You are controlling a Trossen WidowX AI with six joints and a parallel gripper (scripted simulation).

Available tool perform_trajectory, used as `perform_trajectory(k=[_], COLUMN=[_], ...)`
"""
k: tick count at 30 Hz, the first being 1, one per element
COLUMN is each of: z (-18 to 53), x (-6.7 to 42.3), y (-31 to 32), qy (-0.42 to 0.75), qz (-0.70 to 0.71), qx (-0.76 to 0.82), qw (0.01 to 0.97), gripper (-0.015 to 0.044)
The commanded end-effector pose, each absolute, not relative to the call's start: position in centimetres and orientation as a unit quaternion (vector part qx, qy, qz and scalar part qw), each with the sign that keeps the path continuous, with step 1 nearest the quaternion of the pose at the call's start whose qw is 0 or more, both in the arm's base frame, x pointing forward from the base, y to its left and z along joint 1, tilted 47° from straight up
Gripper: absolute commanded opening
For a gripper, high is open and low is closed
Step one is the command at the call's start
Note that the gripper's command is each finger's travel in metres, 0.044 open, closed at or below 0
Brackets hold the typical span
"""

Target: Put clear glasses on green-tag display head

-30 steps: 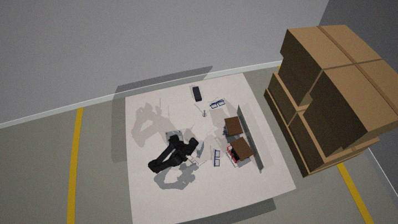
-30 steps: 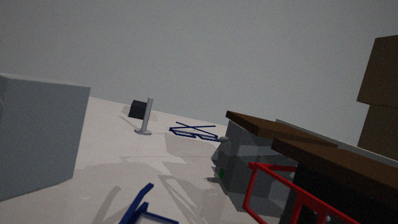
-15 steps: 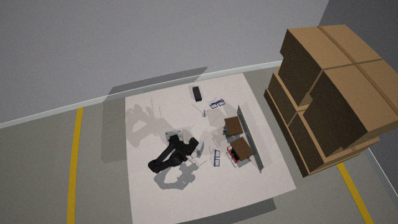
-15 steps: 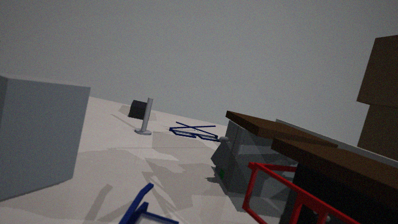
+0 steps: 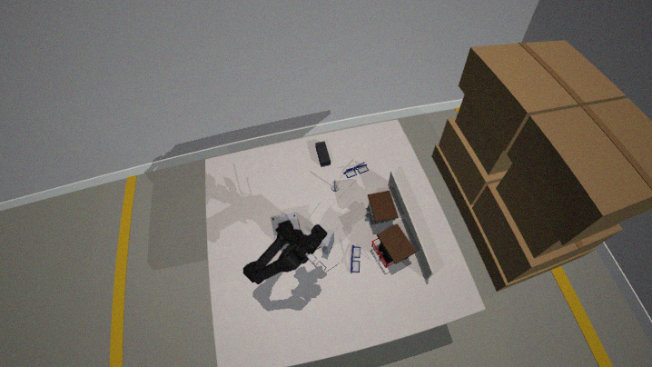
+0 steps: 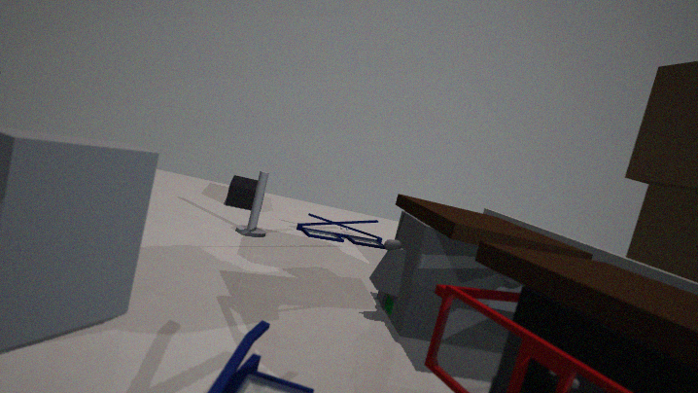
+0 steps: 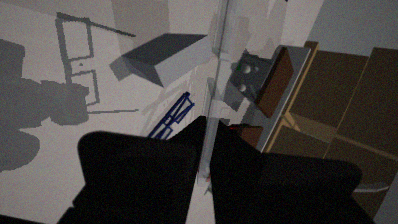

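My gripper (image 5: 306, 255) (image 7: 207, 122) is shut on the clear glasses (image 5: 317, 261) (image 7: 216, 95), which are raised above the table left of the heads in the top view. In the wrist view the glasses run upward from between the black fingers, seen nearly edge-on; their far ends are hard to make out. The grey head with the green tag (image 6: 389, 303) (image 7: 239, 66) stands under a brown board (image 5: 382, 206) and wears no glasses. The other head (image 5: 385, 252), black, wears red glasses (image 6: 438, 327) under its own brown board (image 5: 396, 243).
A grey block (image 5: 328, 243) (image 6: 78, 234) (image 7: 180, 60) stands between arm and heads. Blue glasses (image 5: 351, 259) (image 7: 170, 117) lie before the black head; another blue pair (image 5: 355, 169) lies farther back, near a thin post (image 6: 259, 200) and black box (image 5: 322, 153). An upright panel (image 5: 409, 228) stands behind the heads.
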State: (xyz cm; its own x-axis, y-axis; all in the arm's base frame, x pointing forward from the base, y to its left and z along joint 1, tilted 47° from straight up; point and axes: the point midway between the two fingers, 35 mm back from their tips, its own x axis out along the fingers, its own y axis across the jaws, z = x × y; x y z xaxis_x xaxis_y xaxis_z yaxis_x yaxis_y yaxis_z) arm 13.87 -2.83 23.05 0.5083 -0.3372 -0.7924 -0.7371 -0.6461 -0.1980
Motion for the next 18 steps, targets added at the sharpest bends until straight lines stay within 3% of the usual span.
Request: perform_trajectory(k=[1, 18], z=[22.8, 20.2], x=[14.8, 19.0], y=[-2.6, -1.6], qy=[0.347, 0.45], qz=[0.375, 0.374], qx=[-0.815, -0.754], qw=[0.275, 0.298], gripper=[0.0, 0.0])
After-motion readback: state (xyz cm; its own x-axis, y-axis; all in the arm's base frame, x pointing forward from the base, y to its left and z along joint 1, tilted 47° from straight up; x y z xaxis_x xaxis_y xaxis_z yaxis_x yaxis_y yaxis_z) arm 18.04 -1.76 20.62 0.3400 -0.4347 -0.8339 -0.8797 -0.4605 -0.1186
